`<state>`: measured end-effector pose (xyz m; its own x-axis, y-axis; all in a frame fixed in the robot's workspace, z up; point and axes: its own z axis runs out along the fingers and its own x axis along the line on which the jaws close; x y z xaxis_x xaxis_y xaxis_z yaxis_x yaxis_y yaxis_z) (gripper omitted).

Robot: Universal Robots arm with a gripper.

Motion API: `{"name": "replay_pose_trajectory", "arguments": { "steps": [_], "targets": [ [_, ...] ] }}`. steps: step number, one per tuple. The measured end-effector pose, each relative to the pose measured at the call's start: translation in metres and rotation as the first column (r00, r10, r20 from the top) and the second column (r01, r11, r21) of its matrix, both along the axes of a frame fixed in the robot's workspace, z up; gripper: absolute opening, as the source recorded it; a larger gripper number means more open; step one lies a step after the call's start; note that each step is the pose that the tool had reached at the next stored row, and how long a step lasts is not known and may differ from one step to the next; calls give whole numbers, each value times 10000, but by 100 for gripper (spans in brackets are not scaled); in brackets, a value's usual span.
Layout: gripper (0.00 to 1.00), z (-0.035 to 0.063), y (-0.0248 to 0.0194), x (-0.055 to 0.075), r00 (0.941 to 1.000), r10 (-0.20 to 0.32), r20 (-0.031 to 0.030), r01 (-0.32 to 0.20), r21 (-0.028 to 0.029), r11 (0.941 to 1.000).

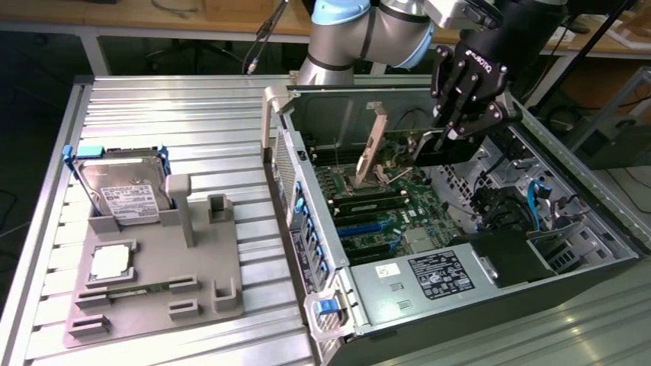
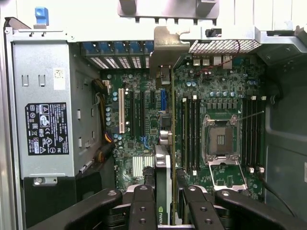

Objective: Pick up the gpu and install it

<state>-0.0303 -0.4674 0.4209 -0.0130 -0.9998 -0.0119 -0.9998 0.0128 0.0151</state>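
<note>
The gpu (image 1: 380, 131) is a green card with a long silver end bracket. It stands on edge inside the open computer case (image 1: 305, 191), over the motherboard (image 1: 392, 206). My gripper (image 1: 440, 145) is shut on its upper edge. In the wrist view the gpu (image 2: 163, 167) runs edge-on between my fingers (image 2: 142, 206), and my gripper (image 2: 164, 203) clamps it from both sides. Its bracket is still short of the case's rear wall by the slot openings. The card lies in line with the expansion slots (image 2: 144, 115) beside the memory slots. I cannot tell whether it touches a slot.
A power supply (image 1: 428, 278) fills the case's near end. On the ribbed table at the exterior view's left, a grey fixture (image 1: 152, 297) holds a silver hard drive (image 1: 122, 187), a processor (image 1: 110, 261) and a memory stick (image 1: 137, 291). The empty processor socket (image 2: 219, 139) lies open.
</note>
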Motion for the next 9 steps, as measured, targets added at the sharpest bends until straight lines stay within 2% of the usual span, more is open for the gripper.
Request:
{"name": "replay_pose_trajectory", "arguments": {
  "steps": [9],
  "targets": [
    [27,-48,0,0,10000,0,1,0,1,10000]
  ]
}}
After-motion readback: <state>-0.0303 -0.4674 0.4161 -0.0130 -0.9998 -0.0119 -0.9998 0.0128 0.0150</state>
